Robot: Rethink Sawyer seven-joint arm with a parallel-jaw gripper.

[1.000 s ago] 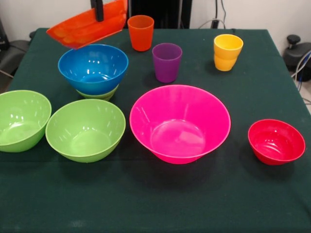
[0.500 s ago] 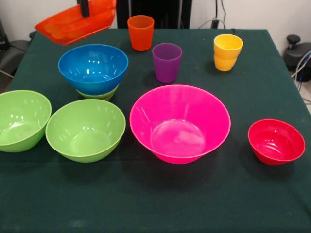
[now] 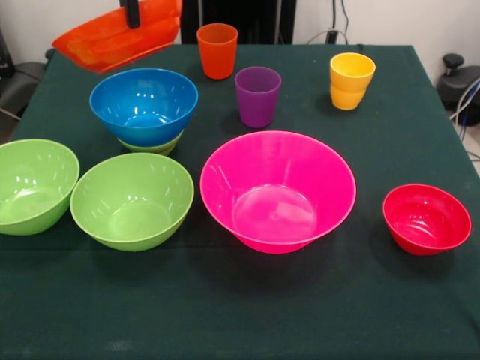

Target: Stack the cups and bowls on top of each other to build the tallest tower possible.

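Presently: gripper (image 3: 133,15) clamped on the rim of the orange bowl (image 3: 112,39), held tilted in the air at far left, above and behind the blue bowl (image 3: 144,105). Blue bowl sits nested in 1 lime green bowl (image 3: 152,145). 2 more lime green bowls at near left (image 3: 34,186) (image 3: 132,199). Pink bowl (image 3: 277,190) centre; red bowl (image 3: 426,219) right. Orange cup (image 3: 217,49), purple cup (image 3: 257,96) and yellow cup (image 3: 351,80) stand along the far side.

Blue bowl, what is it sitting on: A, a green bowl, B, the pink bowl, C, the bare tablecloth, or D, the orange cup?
A: the blue bowl rests on a green bowl, whose rim shows just under it; the pink bowl and orange cup stand apart.
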